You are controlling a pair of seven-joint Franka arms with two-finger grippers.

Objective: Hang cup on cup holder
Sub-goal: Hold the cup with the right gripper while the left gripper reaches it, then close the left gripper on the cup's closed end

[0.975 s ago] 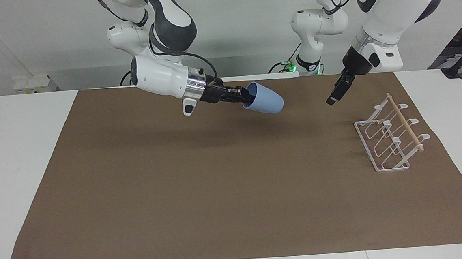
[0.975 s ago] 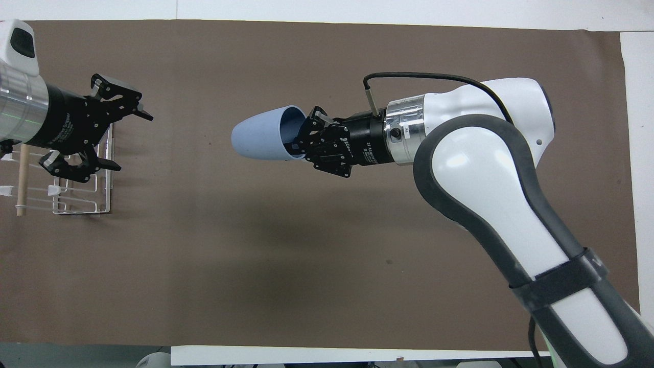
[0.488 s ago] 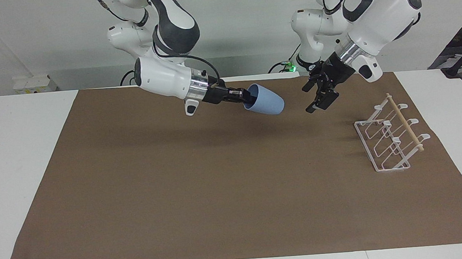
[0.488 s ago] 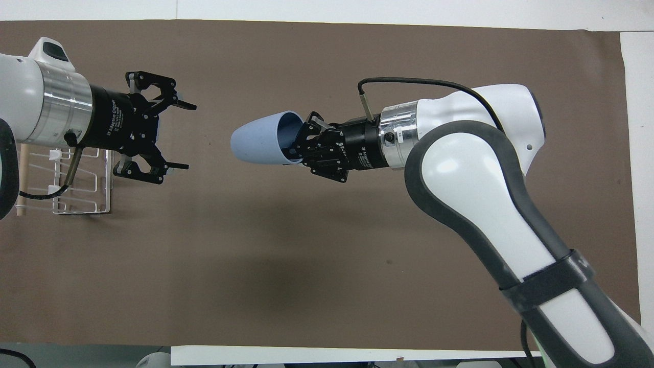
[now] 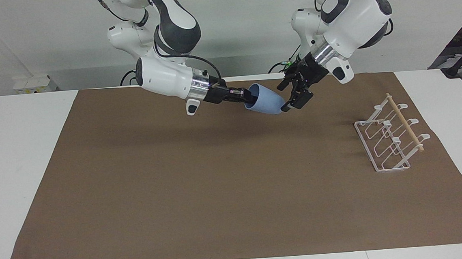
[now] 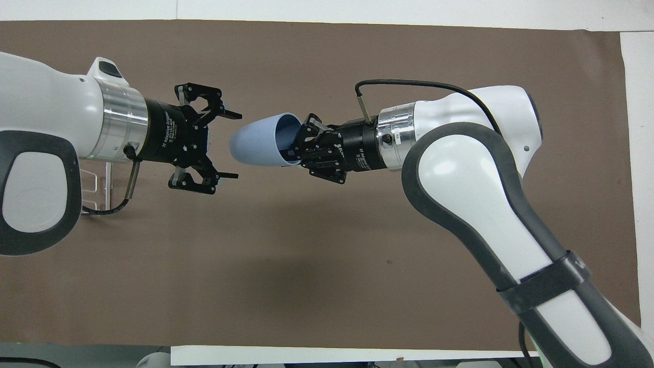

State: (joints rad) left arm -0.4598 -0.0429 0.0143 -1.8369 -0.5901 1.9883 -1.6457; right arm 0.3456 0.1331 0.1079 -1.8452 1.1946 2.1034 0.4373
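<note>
handing the cup across, base first

the worktop [image 5: 22, 168] carries a brown mat [image 5: 235, 194], and the rack [image 5: 390, 138] stands on it at the left arm's end, well apart from the action. the two arms meet in the air over the middle of the mat, toward the robots' edge.

the right gripper [image 6: 299, 148] is clamped on the cup [image 6: 258, 144], one finger inside the rim and one outside, holding it on its side with the closed base pointing at the left arm. the left gripper [image 6: 227, 144] has its fingers spread wide and sits just at that base; in the facing view its lower fingertip looks right beside the cup [image 5: 267, 101], though contact is not clear.

the step in hand looks like a handover. to do it well, the left gripper should slide on until its fingers straddle the cup's body, not just the narrow base, since the taper could let it squirt out. it should close firmly before the right gripper lets go. a grip that leaves the rim free would suit hanging it on a prong.
</note>
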